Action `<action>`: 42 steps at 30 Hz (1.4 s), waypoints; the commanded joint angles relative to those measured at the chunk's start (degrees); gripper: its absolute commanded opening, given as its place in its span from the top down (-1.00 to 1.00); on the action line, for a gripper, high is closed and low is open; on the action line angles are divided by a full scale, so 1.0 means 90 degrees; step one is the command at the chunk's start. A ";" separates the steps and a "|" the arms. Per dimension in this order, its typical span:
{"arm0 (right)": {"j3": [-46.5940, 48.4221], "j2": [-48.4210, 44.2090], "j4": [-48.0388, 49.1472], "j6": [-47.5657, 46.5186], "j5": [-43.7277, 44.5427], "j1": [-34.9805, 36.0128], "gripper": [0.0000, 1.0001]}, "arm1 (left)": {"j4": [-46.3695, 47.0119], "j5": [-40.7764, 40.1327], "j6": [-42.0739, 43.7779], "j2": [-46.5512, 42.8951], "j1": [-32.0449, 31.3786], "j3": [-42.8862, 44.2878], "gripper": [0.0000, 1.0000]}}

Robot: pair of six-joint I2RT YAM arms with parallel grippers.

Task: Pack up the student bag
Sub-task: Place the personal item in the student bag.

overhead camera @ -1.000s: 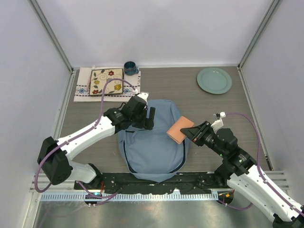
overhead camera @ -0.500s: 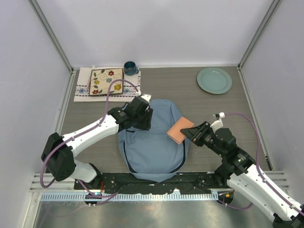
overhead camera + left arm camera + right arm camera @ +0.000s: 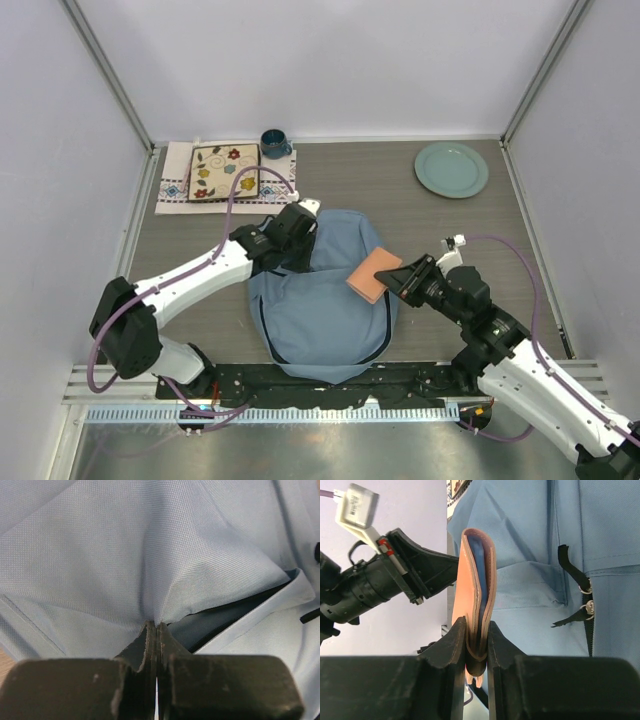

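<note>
Found student bag [image 3: 322, 305] lying flat on the table [image 3: 480, 240], centre of top view, lower edge just above the arm bases. Dusty-blue, dark zipper line running down its right side.

Saw left gripper [image 3: 301, 258] at the bag's upper-left edge, jaws pressed fully together on a pinch of blue fabric. Confirmed in left wrist view: fingertips [image 3: 150, 637] met at bottom centre with the cloth [image 3: 125, 555] tented up out of them. Noted a dark gap [image 3: 235, 617] under a folded flap to the right of the pinch.

Saw right gripper [image 3: 396, 279] at the bag's right edge, clamped on a flat orange leather case [image 3: 372, 273]. Case sat over the bag's upper-right part; could not tell whether touching the fabric. In right wrist view, gripper [image 3: 476, 635] held the case [image 3: 477, 580] edge-on and upright, blue lining visible inside. Picked out bag [image 3: 530, 540] behind it, black zipper pulls [image 3: 585, 607] at right, left arm [image 3: 380, 585] at left.

Logged elsewhere in top view: green plate [image 3: 451, 169] upper right, dark mug [image 3: 273, 142] and floral tile [image 3: 223, 170] on a patterned cloth [image 3: 175, 188] upper left, all well apart from the bag.
</note>
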 commanded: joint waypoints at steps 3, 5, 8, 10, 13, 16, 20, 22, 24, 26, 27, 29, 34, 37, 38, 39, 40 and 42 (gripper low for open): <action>-0.0124 0.0687 0.1415 0.0294 -0.0671 0.0059 0.98 | 0.0289 0.0107 -0.0037 -0.0787 -0.0080 0.0558 1.00; -0.0183 0.0825 0.1775 0.0411 -0.0721 0.0098 0.98 | 0.0328 0.0078 -0.0076 -0.0914 -0.0080 0.0607 1.00; -0.0241 0.1010 0.2186 0.0519 -0.0760 0.0206 0.98 | 0.0328 0.0077 -0.0173 -0.1070 -0.0080 0.0627 1.00; -0.0222 0.1205 0.2344 0.0597 -0.0740 0.0293 0.98 | 0.0319 0.0068 -0.0251 -0.1119 -0.0080 0.0627 1.00; -0.0183 0.1604 0.2685 0.0743 -0.0682 0.0615 0.98 | 0.0396 0.0077 -0.0388 -0.1197 -0.0080 0.0578 1.00; -0.0271 0.1927 0.3173 0.0967 -0.0487 0.1084 0.98 | 0.0436 0.0107 -0.0496 -0.1227 -0.0080 0.0549 1.00; -0.0602 0.2872 0.4439 0.1368 -0.0272 0.1563 0.98 | 0.0514 0.0233 -0.0593 -0.1314 -0.0080 0.0481 1.00; -0.0671 0.3226 0.4920 0.1456 -0.0310 0.1651 0.98 | 0.0543 0.0302 -0.0652 -0.1354 -0.0080 0.0432 1.00; -0.0769 0.3676 0.5575 0.1563 -0.0311 0.1661 0.98 | 0.0582 0.0390 -0.0730 -0.1451 -0.0080 0.0334 1.00; -0.0808 0.3930 0.5820 0.1632 -0.0262 0.1661 0.98 | 0.0670 0.0487 -0.0808 -0.1607 -0.0080 0.0197 1.00; -0.0818 0.4134 0.5860 0.1632 -0.0233 0.1661 0.98 | 0.0718 0.0497 -0.0828 -0.1656 -0.0089 0.0149 1.00; -0.0876 0.4291 0.5996 0.1719 -0.0213 0.1661 0.98 | 0.0748 0.0527 -0.0867 -0.1783 -0.0089 0.0041 1.00; -0.1208 0.4769 0.7058 0.2052 -0.0018 0.1671 0.98 | 0.0875 0.0644 -0.0984 -0.2047 -0.0080 -0.0134 1.00; -0.1209 0.4887 0.7500 0.2043 0.0099 0.1661 0.98 | 0.1051 0.0790 -0.1091 -0.2174 -0.0080 -0.0290 1.00; -0.1189 0.4888 0.7559 0.2023 0.0148 0.1661 0.99 | 0.1090 0.0964 -0.1111 -0.2203 -0.0080 -0.0330 1.00; -0.1150 0.4897 0.7627 0.1984 0.0168 0.1661 0.98 | 0.1138 0.0995 -0.1150 -0.2233 -0.0080 -0.0369 1.00; -0.1082 0.4897 0.7637 0.1935 0.0216 0.1671 0.98 | 0.1129 0.1015 -0.1160 -0.2291 -0.0089 -0.0427 1.00; -0.0965 0.4878 0.7540 0.1828 0.0217 0.1661 0.97 | 0.1158 0.1034 -0.1170 -0.2350 -0.0080 -0.0496 1.00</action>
